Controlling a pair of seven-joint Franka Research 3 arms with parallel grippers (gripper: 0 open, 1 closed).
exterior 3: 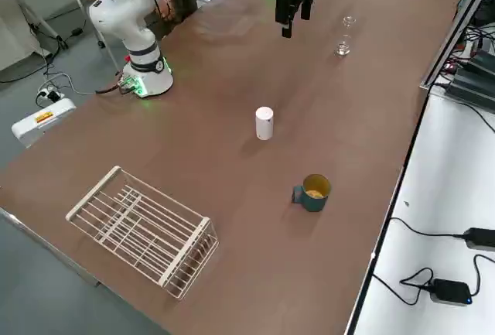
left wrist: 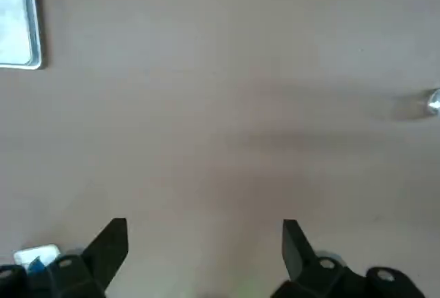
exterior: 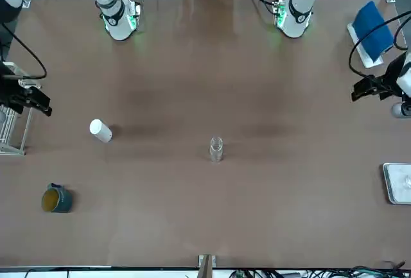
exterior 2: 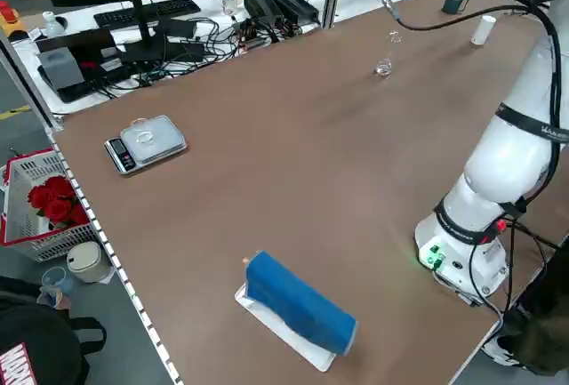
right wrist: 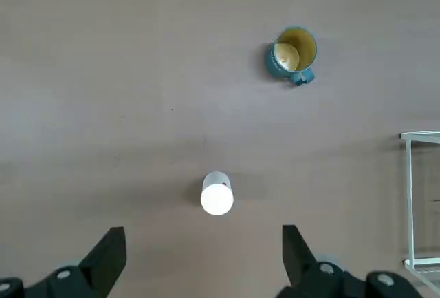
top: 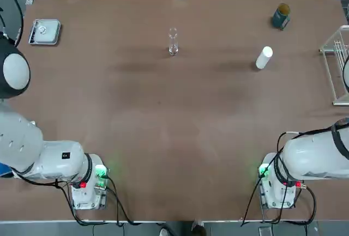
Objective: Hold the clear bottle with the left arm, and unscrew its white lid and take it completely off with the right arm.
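The clear bottle (top: 173,42) stands upright with an open mouth at the far middle of the table, also seen in the front view (exterior: 216,149). The white lid (top: 264,58) stands by itself on the table, well to the bottle's right, and shows below my right gripper (right wrist: 204,253) as a white cylinder (right wrist: 217,193). That gripper is open and empty, high over the right side of the table (exterior: 32,101). My left gripper (left wrist: 206,250) is open and empty too, raised over the table's left side (exterior: 367,88), with the bottle (left wrist: 433,102) far off.
A green mug (top: 281,16) sits at the far right corner beyond the lid. A white wire rack (top: 338,67) lies at the right edge. A small scale (top: 44,31) rests at the far left, and a blue block on a plate (exterior 2: 298,305) near the left arm's base.
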